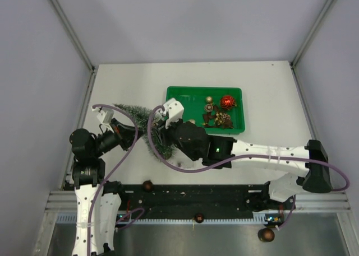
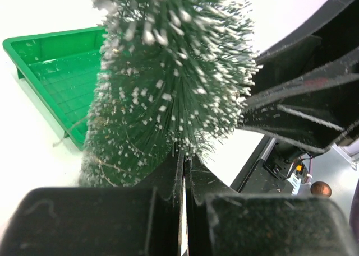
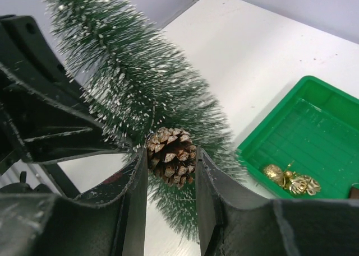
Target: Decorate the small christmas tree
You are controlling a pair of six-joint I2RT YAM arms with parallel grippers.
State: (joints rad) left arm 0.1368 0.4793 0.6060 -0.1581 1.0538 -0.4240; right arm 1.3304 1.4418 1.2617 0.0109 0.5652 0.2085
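The small christmas tree (image 1: 136,113), bristly green with frosted tips, is held tilted above the table, left of the green tray (image 1: 205,89). My left gripper (image 1: 133,134) is shut on the tree's bristles; in the left wrist view (image 2: 184,155) its jaws are almost touching, with the tree (image 2: 168,71) right at the tips. My right gripper (image 1: 158,127) is shut on a brown pine cone (image 3: 173,155), held between both fingers (image 3: 172,153) and pressed against the tree's (image 3: 129,71) lower branches.
The tray (image 3: 314,133) holds a red ball (image 1: 226,101), gold ornaments (image 3: 291,180) and more pine cones (image 1: 223,120). Brown balls lie on the front rail (image 1: 147,185) and below it (image 1: 266,234). White walls enclose the table.
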